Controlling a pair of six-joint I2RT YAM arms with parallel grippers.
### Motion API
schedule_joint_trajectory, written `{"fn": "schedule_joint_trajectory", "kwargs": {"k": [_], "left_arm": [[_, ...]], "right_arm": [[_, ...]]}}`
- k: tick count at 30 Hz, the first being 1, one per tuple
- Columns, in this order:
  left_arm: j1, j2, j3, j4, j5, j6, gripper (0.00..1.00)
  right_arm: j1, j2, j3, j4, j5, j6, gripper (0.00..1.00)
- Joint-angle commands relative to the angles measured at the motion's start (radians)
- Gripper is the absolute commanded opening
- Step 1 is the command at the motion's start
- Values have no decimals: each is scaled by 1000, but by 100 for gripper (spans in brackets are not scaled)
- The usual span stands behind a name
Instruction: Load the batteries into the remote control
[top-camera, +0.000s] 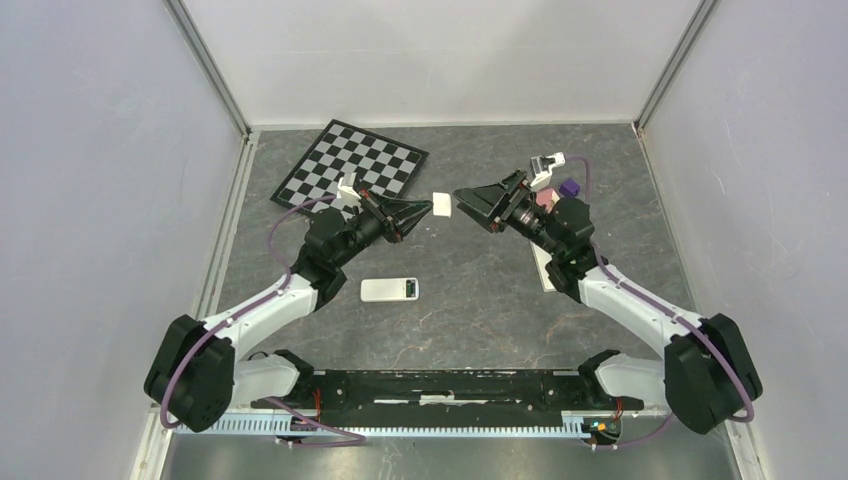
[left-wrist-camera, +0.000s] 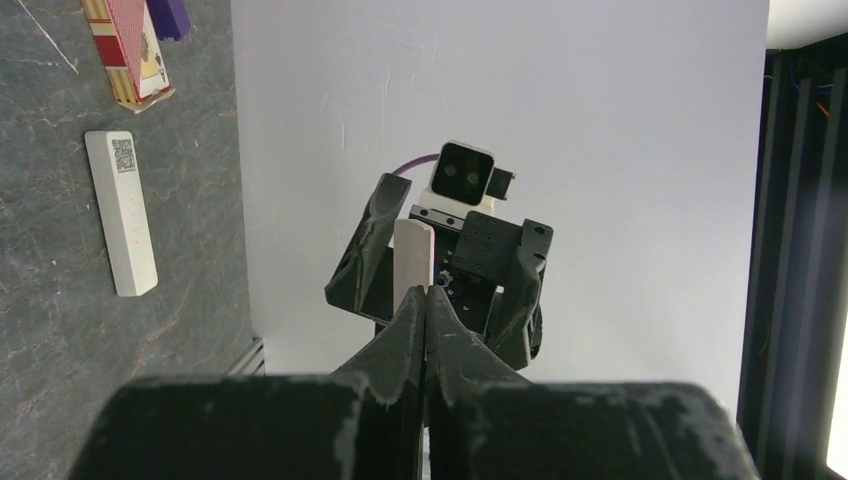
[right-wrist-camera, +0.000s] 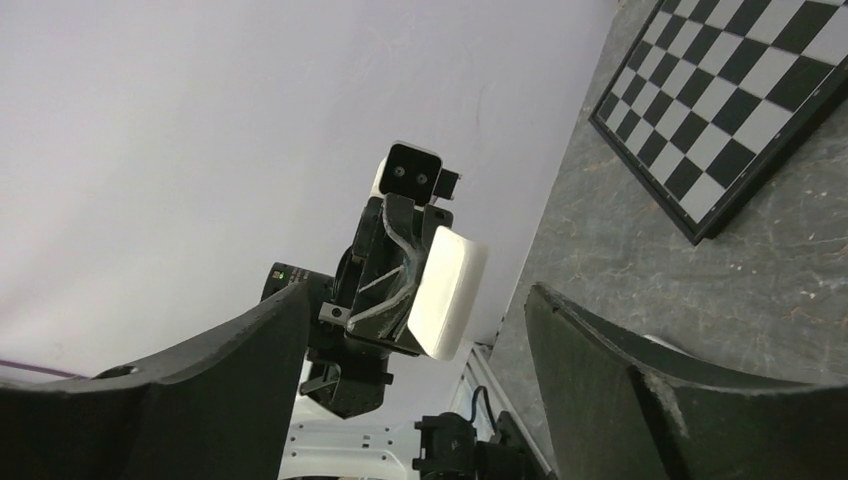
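Top external: slim white plastic remote (top-camera: 390, 290) lies long axis left-right; left gripper (top-camera: 430, 208) pinches flat white panel (top-camera: 441, 205); right gripper (top-camera: 473, 210) gapes wide.

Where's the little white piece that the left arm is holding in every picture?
Top external: the white piece sits slightly above the middle.
Left wrist: white piece in the middle, standing upright.
Right wrist: white piece in the middle, broad face showing.
Shared landmark: the left gripper pinching it appears in all three.
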Motion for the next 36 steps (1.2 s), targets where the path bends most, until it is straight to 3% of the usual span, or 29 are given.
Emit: {"fn": "schedule_joint_trajectory", "kwargs": {"k": [1,5,13,25,30,32,34,35,36], "left_arm": [[2,-29,50,2,10,25,2],[3,-41,54,-7,19,28,2],[2,-55,55,-14,32,33,2],[2,-46,68,-17,55,38,2],[3,-55,76,-29,62,50,2],[3,-59,83,-47,72,65,10],[3,-71,87,-81,77,86,32],[4,-82,87,-112,77,103,50],[10,-101,87,-156,74,132,58]], "right_arm": [[7,60,2,141,-65,83,79],[7,96,-5,278,-93,145,67],[8,143,15,390,-154,212,47],[9,164,27,459,-223,239,34],[9,162,18,436,-228,219,7],[10,160,14,422,-220,210,0],[10,156,7,426,-213,206,0],[9,157,4,420,-214,202,0],[9,155,-1,414,-214,197,0]]}}
